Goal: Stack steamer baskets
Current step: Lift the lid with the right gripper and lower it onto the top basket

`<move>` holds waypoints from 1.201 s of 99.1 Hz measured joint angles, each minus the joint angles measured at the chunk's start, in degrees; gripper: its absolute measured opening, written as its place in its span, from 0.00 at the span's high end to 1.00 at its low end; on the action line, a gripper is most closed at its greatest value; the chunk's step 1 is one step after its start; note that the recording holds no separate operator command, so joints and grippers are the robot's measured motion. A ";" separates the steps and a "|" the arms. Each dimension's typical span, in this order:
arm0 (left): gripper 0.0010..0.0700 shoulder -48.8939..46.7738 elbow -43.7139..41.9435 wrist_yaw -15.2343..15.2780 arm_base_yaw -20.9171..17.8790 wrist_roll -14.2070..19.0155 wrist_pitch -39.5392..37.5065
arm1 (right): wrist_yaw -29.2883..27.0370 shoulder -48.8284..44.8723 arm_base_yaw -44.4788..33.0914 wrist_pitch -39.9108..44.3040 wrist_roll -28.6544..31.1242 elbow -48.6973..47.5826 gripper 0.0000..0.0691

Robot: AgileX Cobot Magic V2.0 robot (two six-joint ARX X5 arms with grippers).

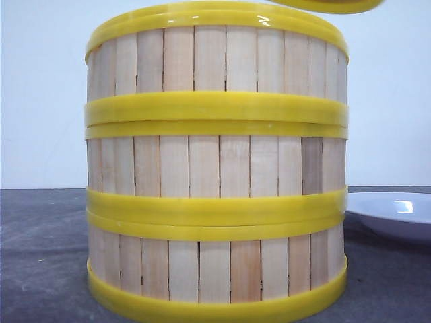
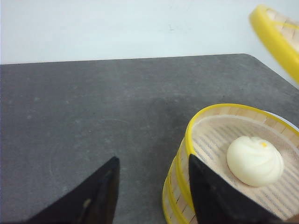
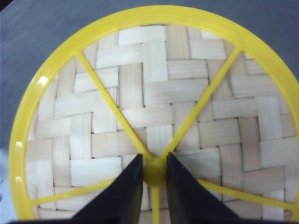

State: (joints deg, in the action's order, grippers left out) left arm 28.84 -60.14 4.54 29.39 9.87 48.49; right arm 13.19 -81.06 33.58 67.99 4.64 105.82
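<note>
Three steamer baskets stand stacked in one column, filling the front view: top (image 1: 215, 60), middle (image 1: 215, 165), bottom (image 1: 215, 269). In the left wrist view the top basket (image 2: 201, 122) holds a white bun (image 2: 254, 161). My left gripper (image 2: 154, 163) is open at the stack's edge, holding nothing. One finger (image 2: 215, 196) shows over the basket's rim, the other (image 2: 100, 191) over the bare table. My right gripper (image 3: 154, 161) is shut on the small yellow centre knob (image 3: 154, 172) of the woven lid (image 3: 187, 84), which hangs in the air above the stack.
The lid's yellow rim (image 1: 323, 5) shows just above the stack at the upper right, and again as the raised lid (image 2: 275, 37) in the left wrist view. A white plate (image 1: 397, 212) lies right of the stack. The dark grey table (image 2: 93, 102) ends at a white wall.
</note>
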 joint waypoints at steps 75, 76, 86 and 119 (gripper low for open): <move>0.61 0.02 0.00 0.00 0.00 -0.02 1.33 | -8.74 -10.49 14.80 5.09 -0.24 -0.02 0.92; 0.61 0.02 0.00 0.00 0.00 0.00 1.40 | -8.74 -10.56 14.80 5.11 -0.26 -0.02 0.92; 0.61 0.02 0.00 0.00 0.00 -0.02 1.57 | -8.74 -11.41 14.80 5.33 -0.35 -0.02 0.92; 0.61 0.02 0.00 0.00 0.00 -0.22 1.68 | -8.87 -13.07 14.78 5.90 -0.42 -0.02 0.92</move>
State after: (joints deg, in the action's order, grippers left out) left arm 28.86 -60.14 4.54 29.39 9.65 50.17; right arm 4.32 -94.13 48.36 73.89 4.23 105.80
